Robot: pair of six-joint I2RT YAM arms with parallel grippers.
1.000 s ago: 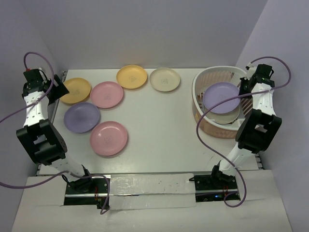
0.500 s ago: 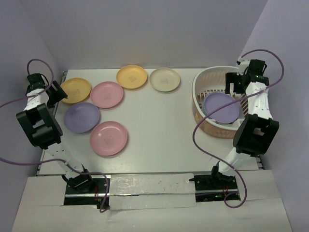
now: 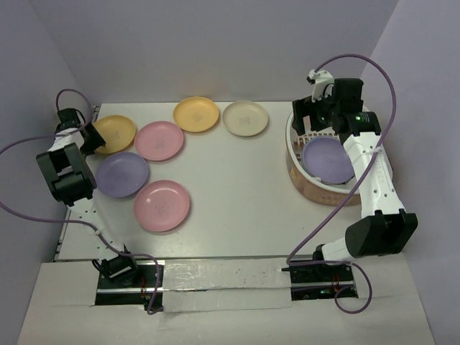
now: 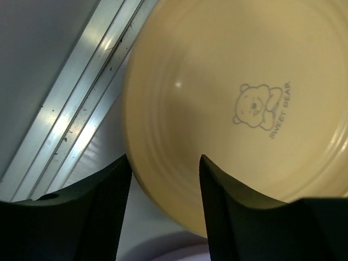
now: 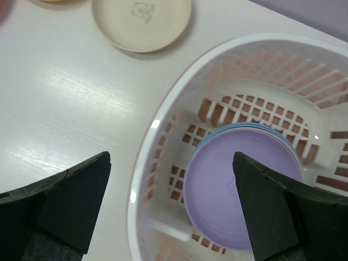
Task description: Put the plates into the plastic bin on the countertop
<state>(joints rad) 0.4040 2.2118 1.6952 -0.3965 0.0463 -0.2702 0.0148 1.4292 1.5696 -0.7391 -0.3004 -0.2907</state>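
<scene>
Six plates (image 3: 162,205) out | bin (image 5: 142,163): two | left end effector (image 4: 164,163), right end effector (image 5: 172,157) spread

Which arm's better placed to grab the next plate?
Left. The left gripper straddles the rim of the far-left orange-yellow plate, jaws open. The right gripper hangs open and empty above the plastic bin, where a lavender plate lies.

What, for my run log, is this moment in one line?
left gripper: open, straddling orange-yellow plate rim | right gripper: open, empty, over plastic bin | lavender plate: in bin | countertop: six plates on it
</scene>
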